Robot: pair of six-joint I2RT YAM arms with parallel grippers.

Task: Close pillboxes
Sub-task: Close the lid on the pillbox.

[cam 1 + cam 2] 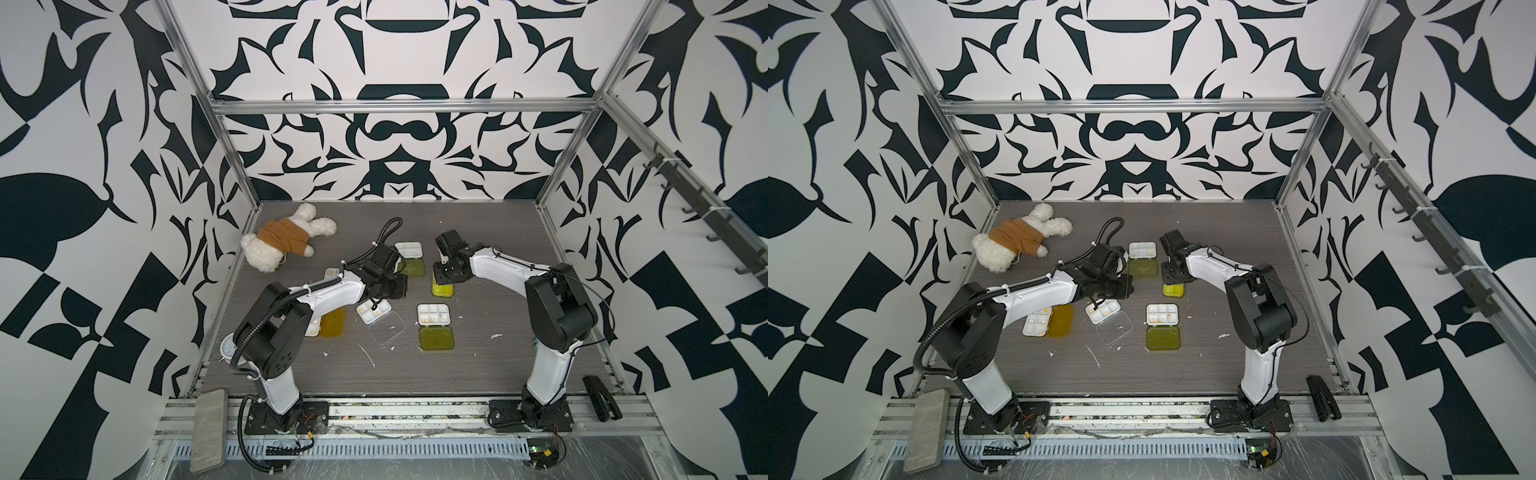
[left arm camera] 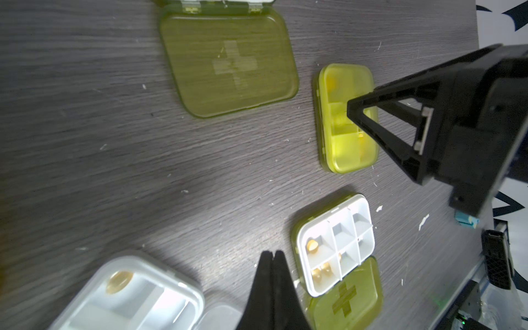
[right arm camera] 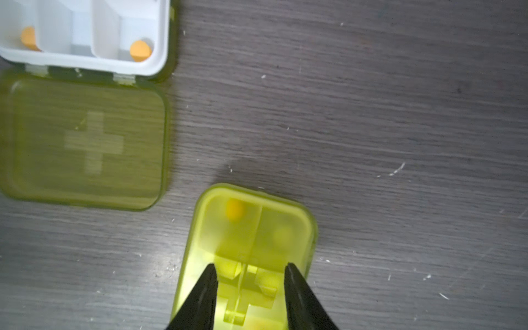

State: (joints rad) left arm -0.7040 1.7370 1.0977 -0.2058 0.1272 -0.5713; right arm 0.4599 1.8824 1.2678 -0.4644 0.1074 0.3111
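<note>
My right fingers (image 3: 294, 285) stand narrowly apart over the closed yellow-green pillbox (image 3: 257, 228), hiding most of it in both top views. An open yellow-green pillbox (image 3: 85, 137) lies just beside it on the bench (image 1: 478, 361). My left fingers (image 2: 271, 274) are pressed together, near the clear pillbox (image 1: 374, 312). The closed box's long axis runs toward the back wall.

I counted six pillboxes (image 1: 436, 337): three yellow-green, one clear, one amber, one mostly hidden. I also saw one plush bear (image 1: 286, 239), one white dial (image 1: 227, 345).
</note>
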